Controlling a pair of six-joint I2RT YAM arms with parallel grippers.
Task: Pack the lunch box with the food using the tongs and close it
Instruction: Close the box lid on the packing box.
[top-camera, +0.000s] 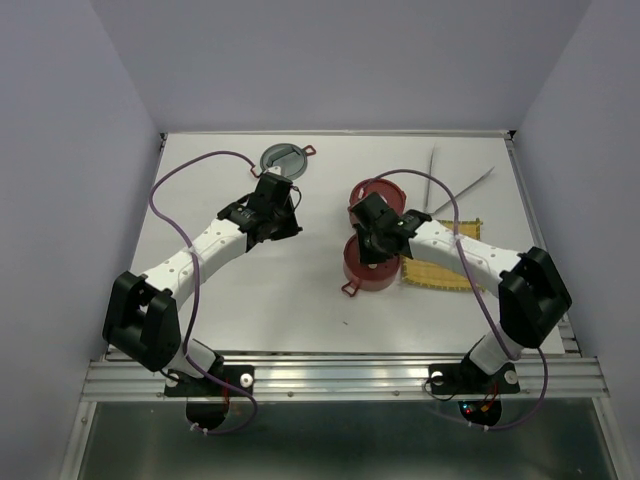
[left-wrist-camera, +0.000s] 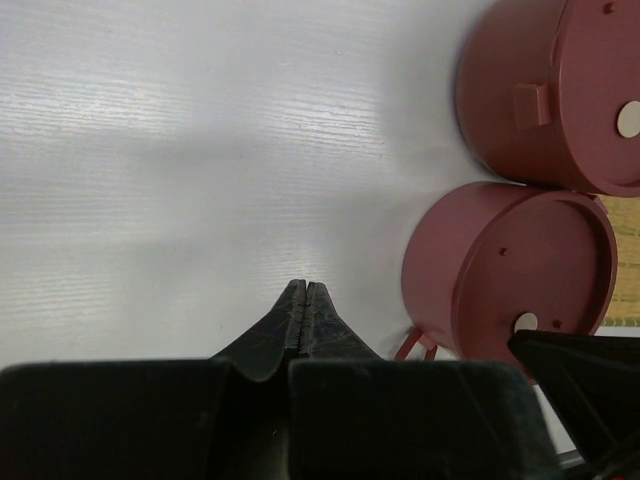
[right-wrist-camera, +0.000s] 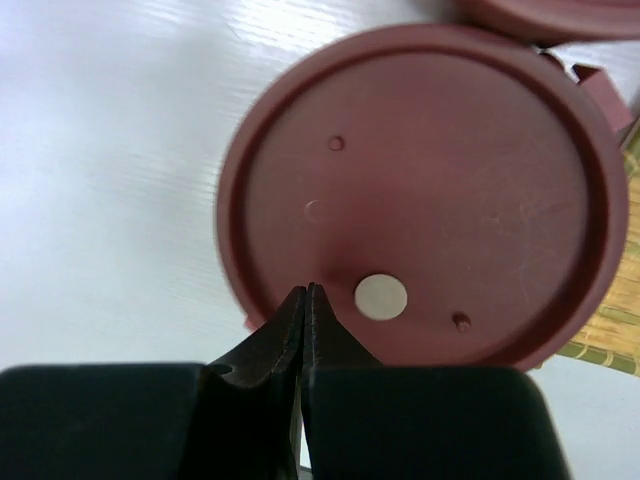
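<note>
Two round dark-red lunch box tiers stand side by side at mid-table, the near one (top-camera: 368, 272) (left-wrist-camera: 510, 270) (right-wrist-camera: 420, 190) and the far one (top-camera: 380, 192) (left-wrist-camera: 550, 90). Each shows a flat red top with a pale dot. My right gripper (top-camera: 368, 245) (right-wrist-camera: 306, 290) is shut and empty, its tips just above the near tier's top beside the dot. To the left of both tiers, my left gripper (top-camera: 285, 215) (left-wrist-camera: 303, 286) is shut over bare table, holding nothing. The silver tongs (top-camera: 445, 185) lie in a V at the back right. No food is in view.
A grey round disc (top-camera: 283, 158) with a red tab lies at the back, beyond the left gripper. A yellow woven mat (top-camera: 450, 270) (right-wrist-camera: 610, 335) lies right of the tiers, partly under my right arm. Pale walls close in the white table (top-camera: 260, 290).
</note>
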